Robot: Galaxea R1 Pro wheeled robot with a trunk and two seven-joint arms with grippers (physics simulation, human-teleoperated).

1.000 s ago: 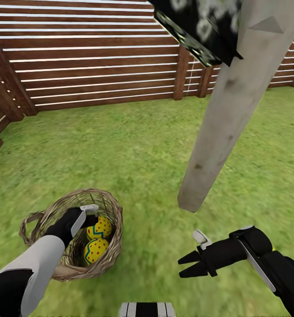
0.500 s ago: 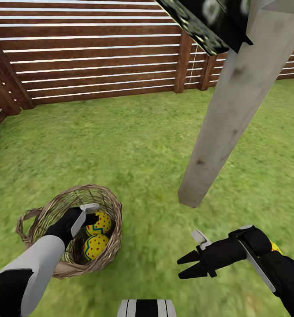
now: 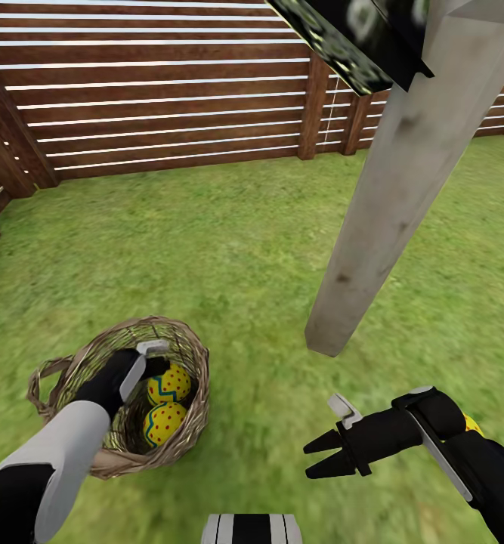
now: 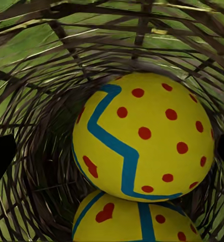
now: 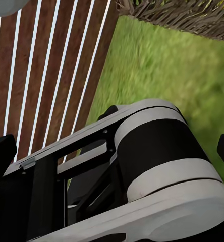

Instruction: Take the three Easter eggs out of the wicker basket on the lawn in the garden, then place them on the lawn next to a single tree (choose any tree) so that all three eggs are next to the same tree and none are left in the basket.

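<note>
The left gripper (image 3: 152,363) reaches down inside the wicker basket (image 3: 177,446), its fingers spread wide and nothing clamped between them. Directly ahead of it, in the left wrist view, sits a yellow Easter egg (image 4: 145,135) with red dots and a blue zigzag band, centred between the two dark fingertips but not touched by them. A second egg (image 4: 134,222) lies just under and against the first. In the head view the same two eggs (image 3: 169,384) (image 3: 164,422) rest side by side against the basket's inner wall, just beside the left gripper. The basket stands on the lawn (image 3: 229,249), leaning slightly, with a small loop handle (image 3: 41,378) on its far side from the eggs. The right gripper (image 3: 320,455) hovers low over the grass, well apart from the basket, its fingers parted and holding nothing. Just beyond the right gripper rises the pale grey trunk of the tree (image 3: 380,204), with dark speckled foliage (image 3: 350,38) above. A small patch of yellow (image 3: 472,425) shows behind the right arm; what it is cannot be told. A brown slatted wooden fence (image 3: 153,98) bounds the grass at the far side.
</note>
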